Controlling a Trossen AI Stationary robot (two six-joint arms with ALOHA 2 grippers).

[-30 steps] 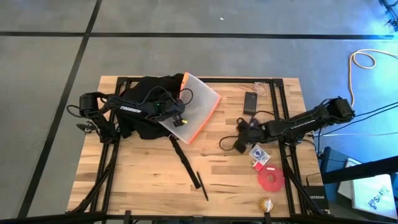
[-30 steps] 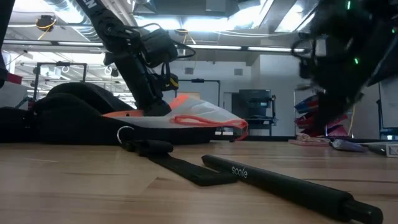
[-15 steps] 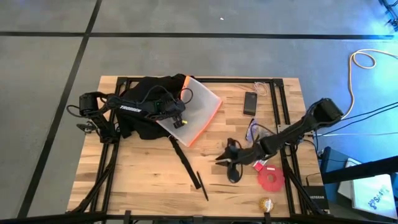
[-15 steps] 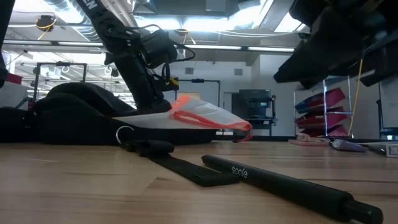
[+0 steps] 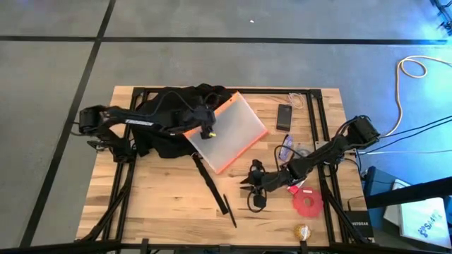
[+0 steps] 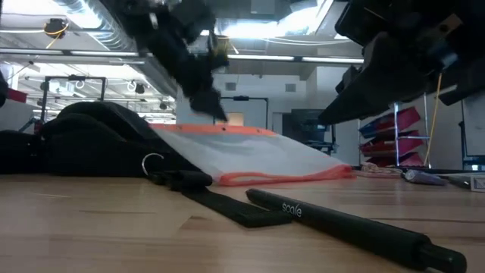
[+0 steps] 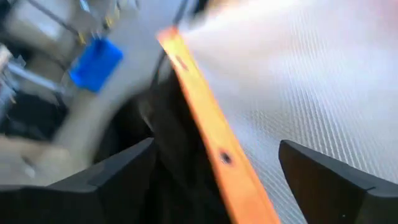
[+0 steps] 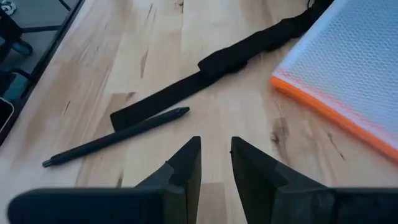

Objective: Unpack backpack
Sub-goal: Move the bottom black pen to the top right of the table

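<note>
The black backpack (image 5: 166,123) lies at the table's far left. A white mesh pouch with an orange rim (image 5: 227,132) leans with its far-left end on the backpack, and its near edge (image 6: 288,178) rests on the wood. My left gripper (image 5: 205,127) hangs open just above the pouch's left corner; in the left wrist view its fingers stand wide on either side of the orange rim (image 7: 211,143). My right gripper (image 5: 249,192) hovers over bare wood at the near middle. Its fingers are a narrow gap apart (image 8: 216,146) with nothing between them.
A backpack strap (image 5: 210,182) and a black pen (image 5: 229,210) lie just left of my right gripper. A phone (image 5: 284,116) lies at the far right. A red tape roll (image 5: 308,203) and a small gold disc (image 5: 302,231) lie near the right front corner.
My left gripper has opened, let go of the pouch and risen. The pouch has dropped from its raised tilt: its near end now lies on the table, farther right. My right gripper has swung toward the table's near-left, toward the pen, and turned.
</note>
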